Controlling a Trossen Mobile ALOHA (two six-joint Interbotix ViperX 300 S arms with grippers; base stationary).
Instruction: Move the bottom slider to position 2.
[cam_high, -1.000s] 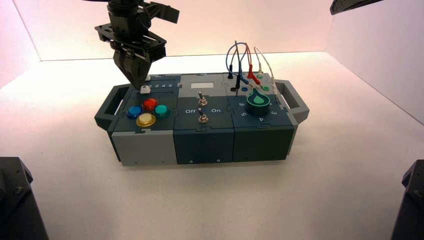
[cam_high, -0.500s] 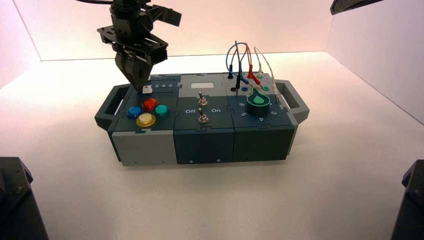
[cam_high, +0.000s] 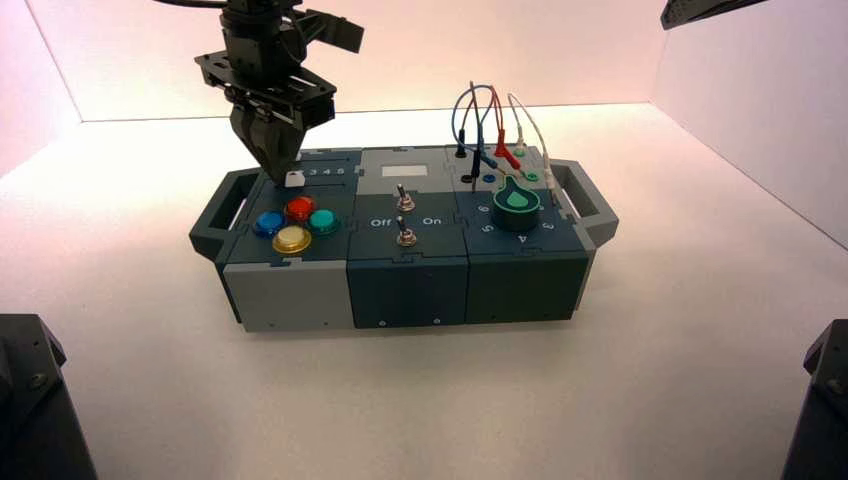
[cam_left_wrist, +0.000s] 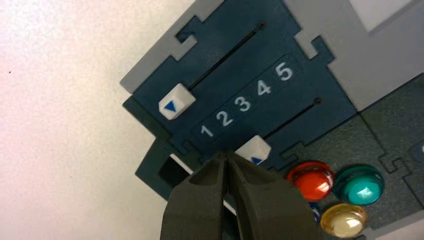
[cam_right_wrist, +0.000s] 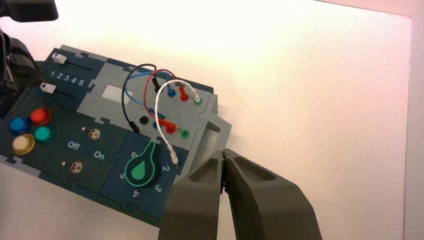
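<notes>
My left jaws (cam_left_wrist: 227, 161) are pressed together, tips just beside the small white square bottom slider knob (cam_left_wrist: 253, 149), which sits level with the white printed numeral 2 (cam_left_wrist: 225, 118) in the 1–5 row on the dark blue-grey box (cam_high: 405, 275). My right jaws (cam_right_wrist: 223, 165), also pressed together, hang well apart over the white counter (cam_right_wrist: 320, 100).

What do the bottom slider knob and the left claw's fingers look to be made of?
The bottom slider looks like hard white plastic, smooth and slightly glossy, with crisp moulded edges and a printed blue triangle. The left claw has fingers that appear matte dark grey plastic, possibly 3D-printed; faint surface texture suggests it.
</notes>
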